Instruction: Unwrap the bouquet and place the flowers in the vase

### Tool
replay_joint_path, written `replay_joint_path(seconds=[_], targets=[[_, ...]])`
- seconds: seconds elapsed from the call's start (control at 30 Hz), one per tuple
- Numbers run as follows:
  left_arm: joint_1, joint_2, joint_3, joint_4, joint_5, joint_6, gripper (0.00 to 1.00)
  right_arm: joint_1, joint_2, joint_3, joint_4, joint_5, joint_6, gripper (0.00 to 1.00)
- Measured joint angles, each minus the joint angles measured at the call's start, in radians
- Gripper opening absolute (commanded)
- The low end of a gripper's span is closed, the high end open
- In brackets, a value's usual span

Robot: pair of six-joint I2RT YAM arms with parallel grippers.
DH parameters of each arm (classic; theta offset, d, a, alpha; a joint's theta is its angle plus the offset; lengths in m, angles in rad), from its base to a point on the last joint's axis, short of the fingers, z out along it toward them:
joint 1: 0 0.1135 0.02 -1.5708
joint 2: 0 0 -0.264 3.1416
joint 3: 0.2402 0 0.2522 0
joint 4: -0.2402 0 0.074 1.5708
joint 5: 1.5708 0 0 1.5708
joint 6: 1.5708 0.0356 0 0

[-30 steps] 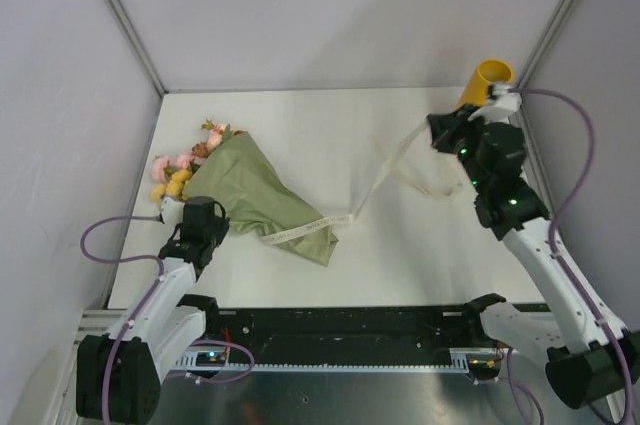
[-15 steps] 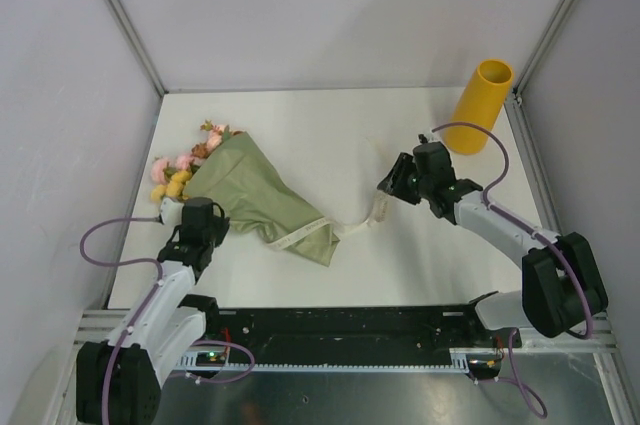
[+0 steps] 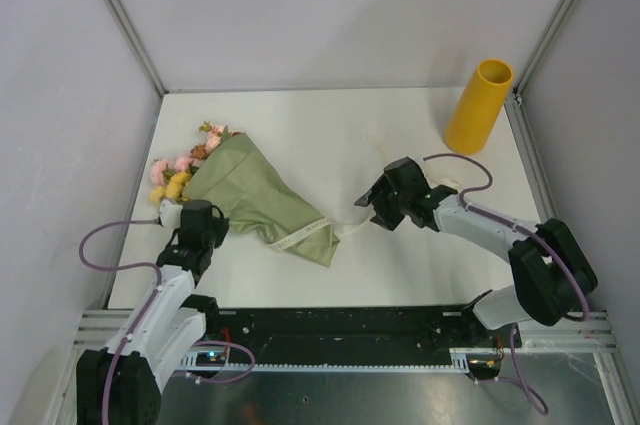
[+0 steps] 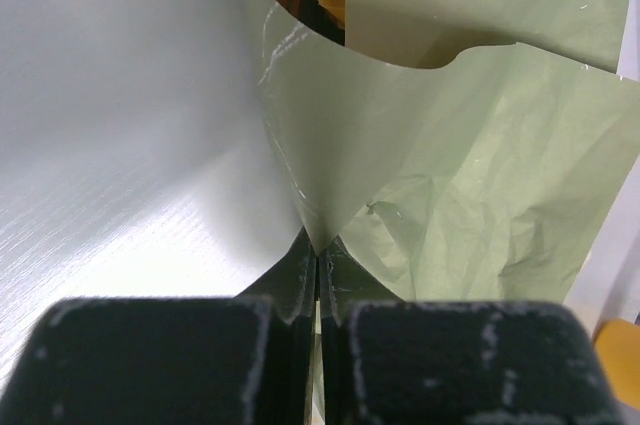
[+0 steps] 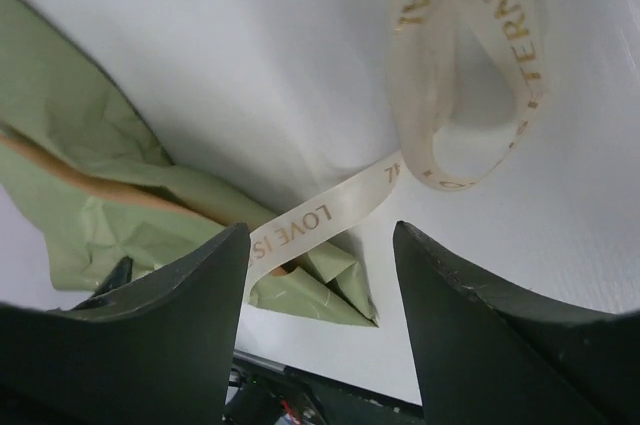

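Overhead, one bouquet (image 3: 255,200), one vase (image 3: 479,105) and one loose ribbon (image 3: 350,228) share a white table (image 3: 330,125), worked by two robot arms. The bouquet lies on its side at the left of the table. Its flowers (image 3: 185,170), pink, yellow and rust-brown, poke from the far-left end of the wrap, too small and crowded to count with certainty. The mustard-yellow vase stands upright in the far right corner, well apart from the bouquet and bearing no marks.

Gold capitals run along the cream ribbon: "LOVE IS" reads clearly in the right wrist view on the strip leading off the paper's narrow end, and part of a word, "TERNA", shows on the loop beyond it.

The left gripper (image 4: 318,260) is pressed tight together, pinching an edge of the olive-green paper (image 4: 450,195) at the bouquet's near left side, the sheet rising in a fold from between its fingers. The right gripper (image 5: 320,235) hangs low near the middle of the table with its fingers (image 5: 470,325) spread wide and nothing between them. The ribbon lies on the table beneath that gap, running from the crumpled tip of the wrap, where a peach inner lining (image 5: 100,185) shows along one fold, to a slack loop farther off.
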Motion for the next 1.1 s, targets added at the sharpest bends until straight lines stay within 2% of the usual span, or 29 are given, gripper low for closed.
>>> replay_joint_path(seconds=[0.27, 0.77, 0.83, 1.0, 1.1], targets=[[0.0, -0.042, -0.03, -0.002, 0.003, -0.019, 0.0, 0.015, 0.147, 0.0, 0.029, -0.048, 0.183, 0.62], [0.0, -0.042, -0.031, -0.001, 0.006, -0.03, 0.0, 0.031, 0.24, 0.003, 0.081, -0.045, 0.266, 0.56], [0.0, -0.043, -0.031, -0.001, 0.006, -0.03, 0.0, 0.026, 0.244, 0.006, 0.087, -0.045, 0.269, 0.51], [0.0, -0.049, -0.039, -0.001, 0.006, -0.037, 0.0, 0.006, 0.257, 0.007, 0.091, -0.011, 0.258, 0.08], [0.0, -0.051, -0.044, -0.002, 0.006, -0.038, 0.0, -0.024, 0.26, 0.007, 0.093, 0.015, 0.238, 0.01]])
